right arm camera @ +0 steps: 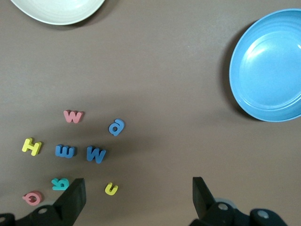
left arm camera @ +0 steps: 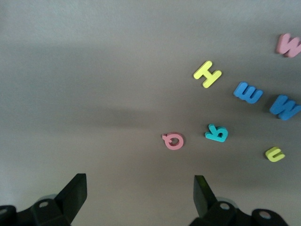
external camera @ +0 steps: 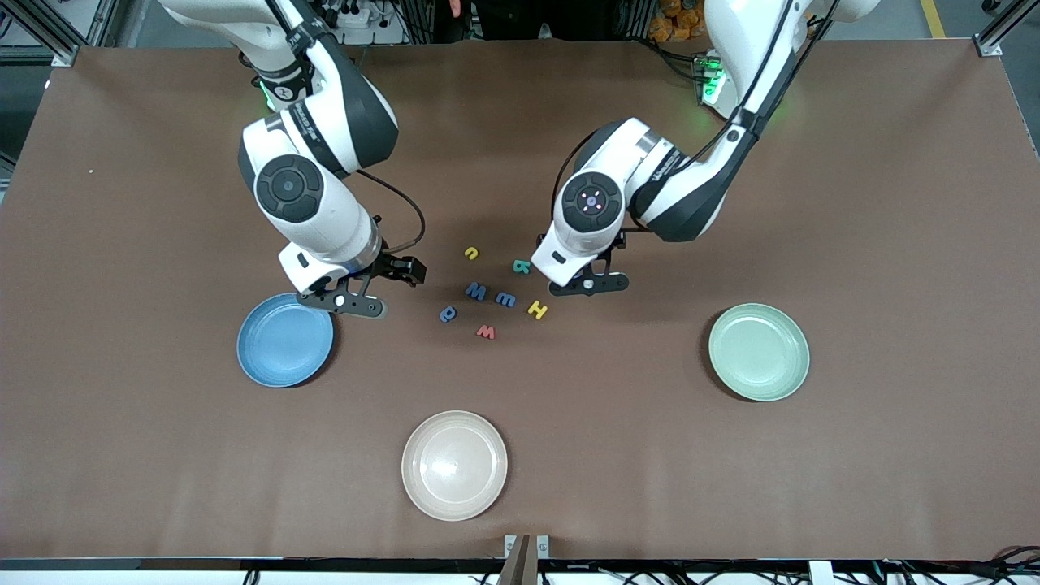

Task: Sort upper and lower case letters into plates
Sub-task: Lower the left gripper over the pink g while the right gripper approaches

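Nearest the front camera a beige plate (external camera: 454,465) is seen, empty, in the middle of the brown table (external camera: 894,244). Farther back, the sky blue plate (external camera: 285,340) lies toward the right arm's end and the pale mint green plate (external camera: 759,351) toward the left arm's end, both empty. Between them, farther from the camera, the letters are scattered flat on the table: a red w (external camera: 486,331), a blue a (external camera: 448,314), a yellow H (external camera: 537,309), a blue m (external camera: 505,299), a blue W (external camera: 476,290), a teal R (external camera: 522,266) and a yellow u (external camera: 472,253). An eighth letter, a pink Q (left arm camera: 173,141), is shown only in the wrist views, just beside the teal R; in the front view it is hidden under the left arm's wrist. The right gripper (external camera: 357,302) is held over the blue plate's edge farthest from the camera, its fingers (right arm camera: 73,200) spread wide with nothing between them. The left gripper (external camera: 587,284) is held over the table beside the yellow H, its fingers (left arm camera: 75,190) likewise parted fully and empty. No letter is blocked by a plate.
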`<act>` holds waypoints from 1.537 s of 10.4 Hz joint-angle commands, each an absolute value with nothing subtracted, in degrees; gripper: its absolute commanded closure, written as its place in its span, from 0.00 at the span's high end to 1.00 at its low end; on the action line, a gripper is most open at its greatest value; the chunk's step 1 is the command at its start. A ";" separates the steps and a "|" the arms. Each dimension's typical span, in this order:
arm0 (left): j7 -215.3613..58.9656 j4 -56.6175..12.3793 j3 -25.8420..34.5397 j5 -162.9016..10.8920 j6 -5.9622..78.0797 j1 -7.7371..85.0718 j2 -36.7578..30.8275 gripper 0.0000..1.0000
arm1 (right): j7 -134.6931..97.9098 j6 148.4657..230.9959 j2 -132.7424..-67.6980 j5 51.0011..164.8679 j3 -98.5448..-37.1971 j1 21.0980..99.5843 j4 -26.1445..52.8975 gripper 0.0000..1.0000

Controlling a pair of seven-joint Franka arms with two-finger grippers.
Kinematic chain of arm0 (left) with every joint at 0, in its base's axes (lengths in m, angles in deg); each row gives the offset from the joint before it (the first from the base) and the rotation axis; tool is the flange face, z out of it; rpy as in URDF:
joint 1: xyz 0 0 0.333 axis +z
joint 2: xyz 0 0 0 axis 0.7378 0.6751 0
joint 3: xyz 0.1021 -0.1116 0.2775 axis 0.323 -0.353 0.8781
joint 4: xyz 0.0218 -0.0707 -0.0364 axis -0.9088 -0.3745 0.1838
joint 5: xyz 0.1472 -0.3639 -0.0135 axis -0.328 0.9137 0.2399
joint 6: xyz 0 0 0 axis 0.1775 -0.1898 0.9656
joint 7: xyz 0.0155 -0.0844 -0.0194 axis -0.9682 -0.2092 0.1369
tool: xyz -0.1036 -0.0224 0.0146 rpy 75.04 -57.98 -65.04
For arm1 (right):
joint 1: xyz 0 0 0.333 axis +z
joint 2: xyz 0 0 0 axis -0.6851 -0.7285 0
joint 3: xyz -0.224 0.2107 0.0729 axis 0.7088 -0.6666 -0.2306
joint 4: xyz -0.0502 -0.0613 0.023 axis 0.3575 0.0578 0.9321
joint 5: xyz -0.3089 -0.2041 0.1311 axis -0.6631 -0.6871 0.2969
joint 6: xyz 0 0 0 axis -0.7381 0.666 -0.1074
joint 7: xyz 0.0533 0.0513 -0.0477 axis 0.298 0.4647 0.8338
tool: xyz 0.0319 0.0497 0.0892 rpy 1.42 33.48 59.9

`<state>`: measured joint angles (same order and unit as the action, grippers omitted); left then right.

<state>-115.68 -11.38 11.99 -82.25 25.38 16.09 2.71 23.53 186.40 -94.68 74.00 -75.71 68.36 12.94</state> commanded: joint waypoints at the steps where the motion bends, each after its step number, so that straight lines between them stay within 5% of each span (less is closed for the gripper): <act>1: -117.71 -12.40 12.30 -82.54 29.27 14.67 5.07 1.00 | 23.73 186.53 -91.18 73.55 -75.25 67.16 15.08 1.00; 6: -120.88 -17.93 12.39 -82.54 34.81 12.30 6.22 1.00 | 23.91 186.61 -91.34 73.02 -75.25 67.24 15.08 1.00; 16: -120.88 -17.94 12.30 -86.22 42.64 10.02 11.75 1.00 | 24.35 187.14 -91.52 73.02 -75.25 67.68 15.16 1.00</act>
